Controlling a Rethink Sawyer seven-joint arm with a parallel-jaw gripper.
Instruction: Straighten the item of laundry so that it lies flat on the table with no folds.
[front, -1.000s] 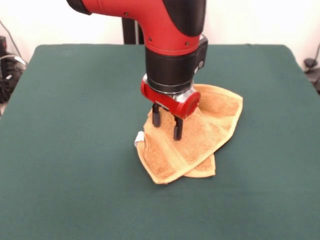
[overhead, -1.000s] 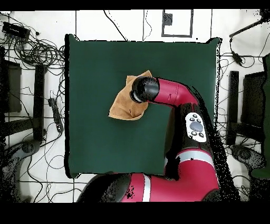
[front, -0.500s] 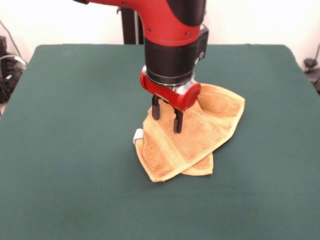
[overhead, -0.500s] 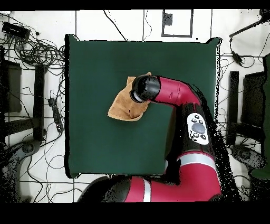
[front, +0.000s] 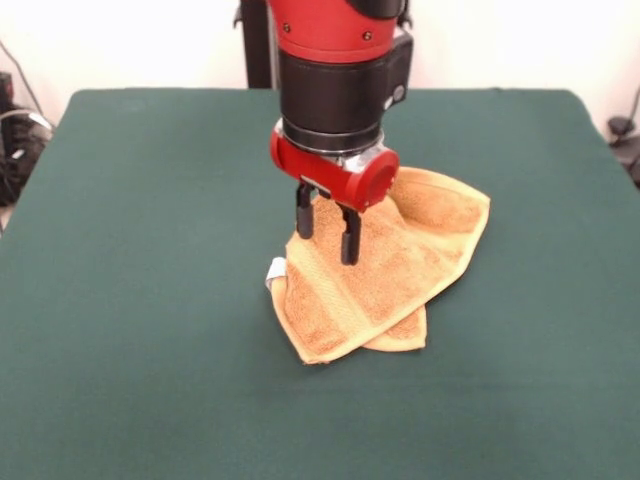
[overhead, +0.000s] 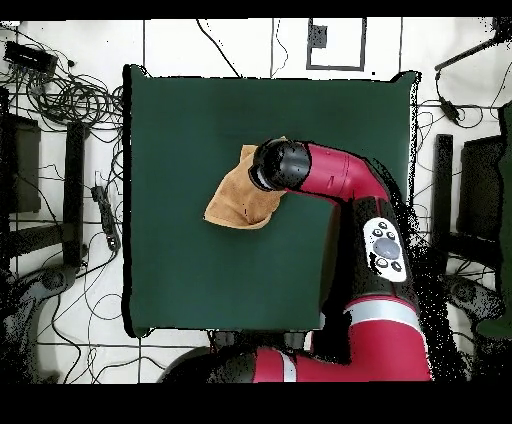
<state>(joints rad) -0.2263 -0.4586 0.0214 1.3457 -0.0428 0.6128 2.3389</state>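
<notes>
**Operator:** Report what is changing, left side first.

**Arm:** In the front view, the white tag loop (front: 277, 271) is lying at the towel's left edge, in the same spot as half a second ago. My pincer (front: 326, 229) is rising: a second ago its tips were reaching down onto the pile of the towel (front: 385, 270); now both are hanging just above it, empty, with a wide gap between the two fingers (front: 349, 236). To the right, the raised fold at the towel's far corner is keeping its shape.

**Operator:** Meaning for the task?

**Arm:** I am judging the release complete and the straightening unfinished. The towel is lying near the middle of the table (front: 140, 330), doubled over, with a second layer showing under its near corner.

**Operator:** What is each view adding?

**Arm:** The front view is showing the finger gap and the stacked layers. The overhead view is hiding my pincer under the wrist, but it is showing the towel (overhead: 236, 199) as a rough triangle, well apart from every edge of the table (overhead: 180, 270).
</notes>
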